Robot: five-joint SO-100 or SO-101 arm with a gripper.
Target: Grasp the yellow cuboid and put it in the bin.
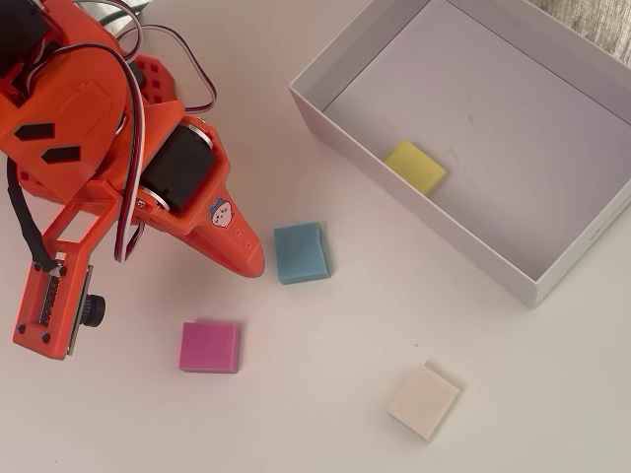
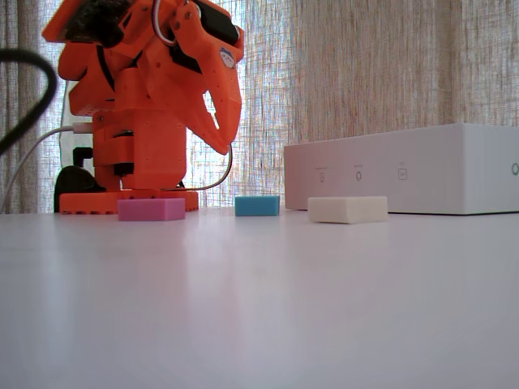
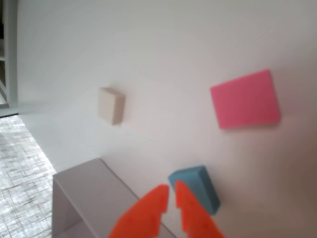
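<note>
The yellow cuboid lies on the floor of the bin, close to the bin's near-left wall in the overhead view. My orange gripper is outside the bin, raised over the table left of the blue block. Its two fingertips nearly meet in the wrist view, gripper, with nothing between them. The fixed view shows the gripper hanging in the air, and the bin as a white box at the right; the cuboid is hidden inside it there.
A pink block and a cream-white block lie on the white table nearer the front. The wrist view shows the pink block, the cream block and the blue block. The arm's base stands at the left.
</note>
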